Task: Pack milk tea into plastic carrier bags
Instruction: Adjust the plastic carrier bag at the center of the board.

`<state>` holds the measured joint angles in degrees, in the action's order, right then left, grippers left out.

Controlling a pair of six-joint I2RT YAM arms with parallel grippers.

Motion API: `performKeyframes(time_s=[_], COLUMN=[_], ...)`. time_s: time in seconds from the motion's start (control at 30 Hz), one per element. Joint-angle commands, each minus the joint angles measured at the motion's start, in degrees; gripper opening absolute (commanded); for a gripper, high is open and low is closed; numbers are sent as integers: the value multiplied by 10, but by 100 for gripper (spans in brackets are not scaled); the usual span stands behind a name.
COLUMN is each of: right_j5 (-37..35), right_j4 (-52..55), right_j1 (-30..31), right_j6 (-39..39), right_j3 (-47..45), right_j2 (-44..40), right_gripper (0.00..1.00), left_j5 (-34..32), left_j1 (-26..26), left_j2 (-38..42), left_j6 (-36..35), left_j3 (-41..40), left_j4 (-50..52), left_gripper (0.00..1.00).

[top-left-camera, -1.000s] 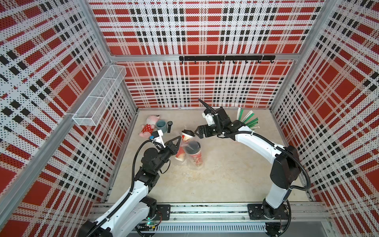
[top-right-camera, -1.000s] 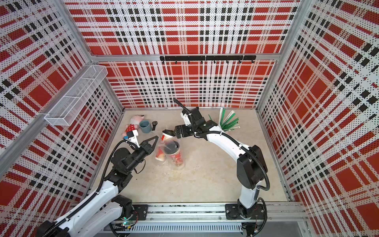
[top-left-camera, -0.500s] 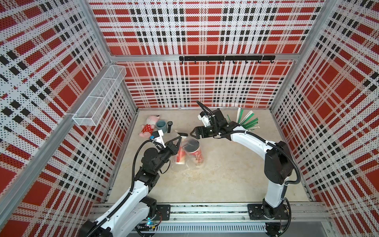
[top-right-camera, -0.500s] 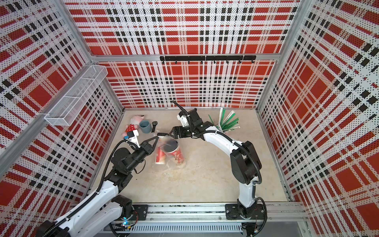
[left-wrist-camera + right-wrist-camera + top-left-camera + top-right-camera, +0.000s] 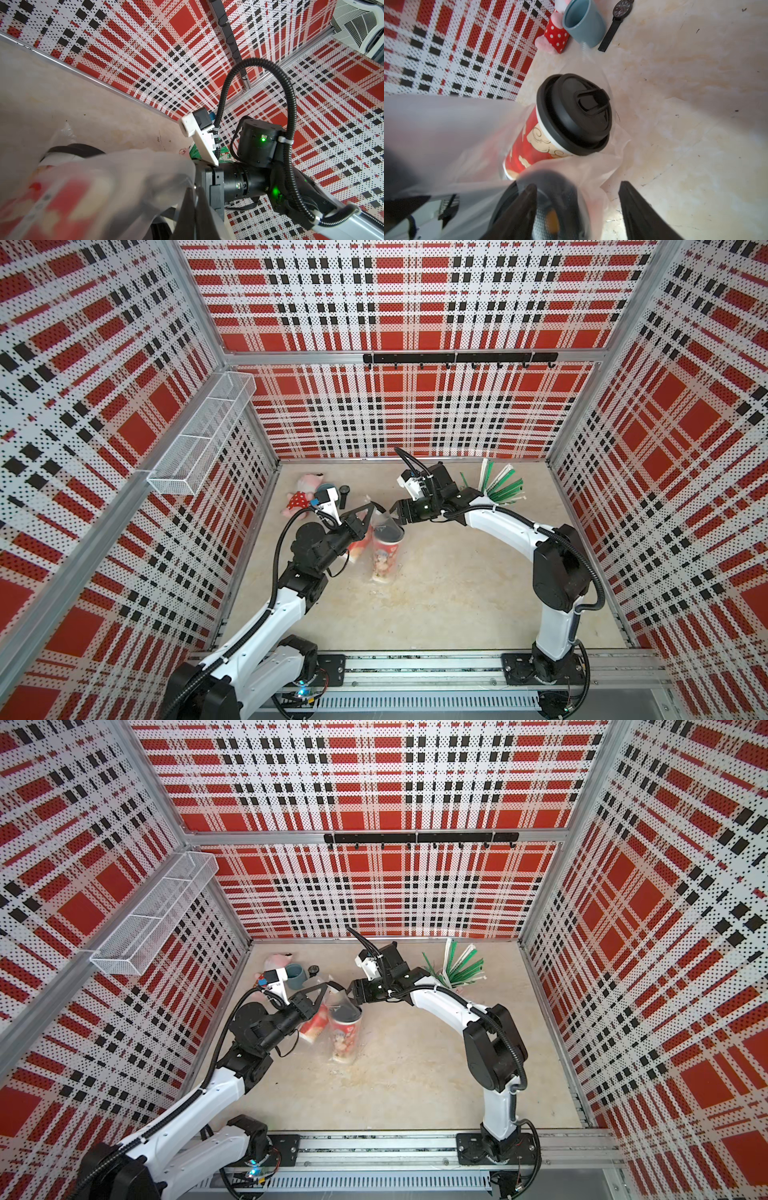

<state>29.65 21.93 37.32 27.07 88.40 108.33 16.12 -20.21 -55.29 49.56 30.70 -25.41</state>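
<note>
Milk tea upright in bag; left jaws clamped.

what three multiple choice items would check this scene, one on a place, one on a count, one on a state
1. Where does the grey-blue mug stand?
A) next to the plush toy
B) in the wire basket
C) among the straws

2. How many red cups with black lids are in view?
A) one
B) two
C) four

3. How is the left end effector?
A) wide open
B) shut on a straw
C) shut on the plastic carrier bag

Key:
1 A, the right wrist view shows the mug right by the toy.
2 B, one cup sits under the film and another is beside it.
3 C, it pinches the film in the left wrist view.
</note>
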Motion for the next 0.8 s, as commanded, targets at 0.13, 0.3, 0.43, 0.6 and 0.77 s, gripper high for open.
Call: performKeyframes(time_s=[0.13,0.3,0.43,0.6,0.77], right_j5=[0,-14,-43,-67,-85], right_j4=[-21,-6,7,1,-19], right_j1=[3,3,3,3,-14], right_j6=[11,13,12,18,26], right_j3=[-11,-7,-10,-37,-92], right_j2=[-33,-28,-43,-84,-134], right_gripper=[38,16,0,0,5], left_j5=[15,15,14,22,27], left_j1=[5,5,5,6,7], left_j2=[-7,-9,-13,-22,-26], left_j6=[-15,-16,-21,-23,-23], left_j3=[25,27,29,36,38], left_j4=[-18,-19,-20,-24,-30], left_gripper=[0,0,0,0,0])
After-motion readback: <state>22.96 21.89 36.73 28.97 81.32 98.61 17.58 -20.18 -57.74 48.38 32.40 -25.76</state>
